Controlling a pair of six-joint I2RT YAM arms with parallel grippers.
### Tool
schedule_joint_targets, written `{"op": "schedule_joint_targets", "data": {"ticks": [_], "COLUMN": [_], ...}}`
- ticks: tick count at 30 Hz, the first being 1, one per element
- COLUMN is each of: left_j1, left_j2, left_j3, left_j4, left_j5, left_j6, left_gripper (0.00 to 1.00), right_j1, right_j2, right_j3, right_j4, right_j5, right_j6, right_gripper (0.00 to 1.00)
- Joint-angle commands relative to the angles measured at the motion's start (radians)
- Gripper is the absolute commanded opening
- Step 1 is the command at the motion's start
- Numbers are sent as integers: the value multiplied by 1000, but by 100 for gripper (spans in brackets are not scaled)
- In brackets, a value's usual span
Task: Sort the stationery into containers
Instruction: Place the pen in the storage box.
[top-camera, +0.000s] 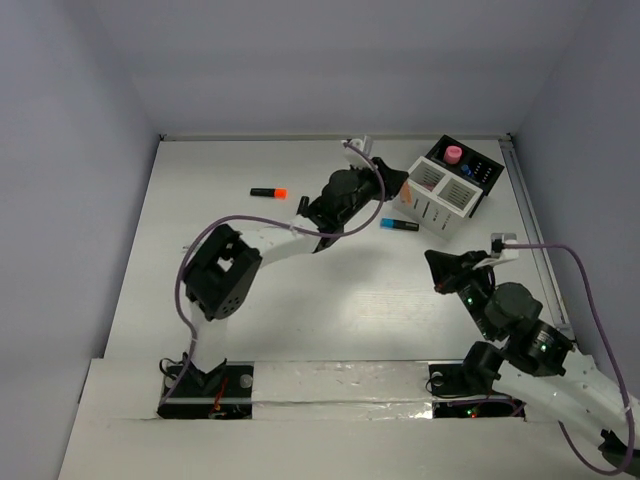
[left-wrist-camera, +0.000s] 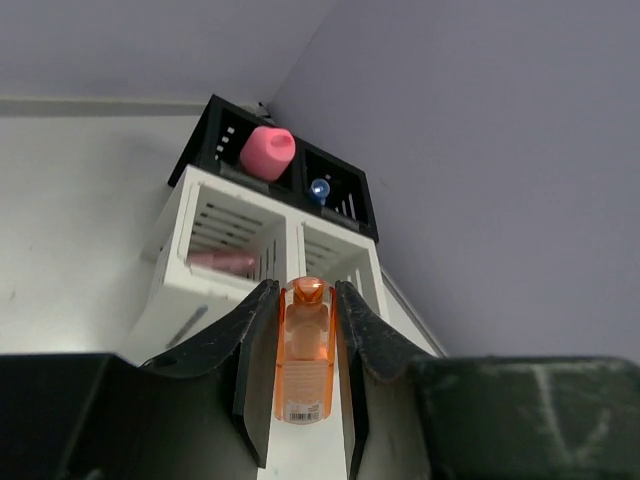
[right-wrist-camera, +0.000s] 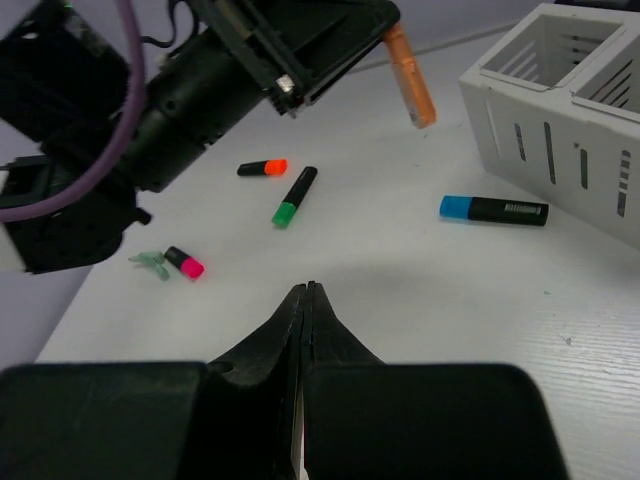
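Green highlighter (right-wrist-camera: 296, 195), right-wrist view only

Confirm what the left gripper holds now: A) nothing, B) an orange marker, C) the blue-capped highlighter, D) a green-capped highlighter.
B: the left gripper is clamped on an orange marker near the white box, while the blue-capped highlighter lies on the table.

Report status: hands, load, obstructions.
Left hand shut on orange highlighter, short of white box. Right hand shut, empty. Nothing seen blocking.
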Motion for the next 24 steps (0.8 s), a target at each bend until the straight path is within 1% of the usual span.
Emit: {"op": "schedule_joint_targets", "data": {"ticks": [1,2,4,5,8,9,11,12,15,21,22,23,24], "left_j1": [4,4,4,4,-5,-5,-5,-5,-14,-14,-14,-14,-14], "left_j2": [95,124,201,227,317,360,403,444,512,520,517,517,512], "left_j3": [172,248,316,383,485,550,615,675,772,764,764,764,763], "left_j4": [66,64,58,55,28,18,-21,-34,-89,-114,-120,-121,-123], "left_j5": [30,37,38,46,46,46,43,40,31,-45,-49,-49,-54], "left_j6": [57,62,71,71,72,74,88,94,111,150,157,163,173], "left_gripper": [0,0,0,0,0,0,0,0,0,0,3,8,18], "right_j1": [-4,-4,-4,-4,-4,-4,-4,-4,-4,-4,-4,-4,-4], "right_j2": [-66,-74,-82,-86,-85,-83,-79,-77,-83,-88,-86,-86,-86], "right_j3": [-10,-17,-24,-30,-38,-41,-43,-46,-52,-52,-50,-47,-49], "right_j4": [-26,-32,-40,-46,-43,-41,-40,-37,-34,-24,-23,-18,-17], "right_j5": [51,30,16,5,-26,-32,-50,-53,-66,-58,-57,-57,-55], "right_j6": [21,24,35,36,38,36,38,36,36,16,15,13,12], "right_gripper": [0,0,0,0,0,0,0,0,0,0,0,0,0]}}
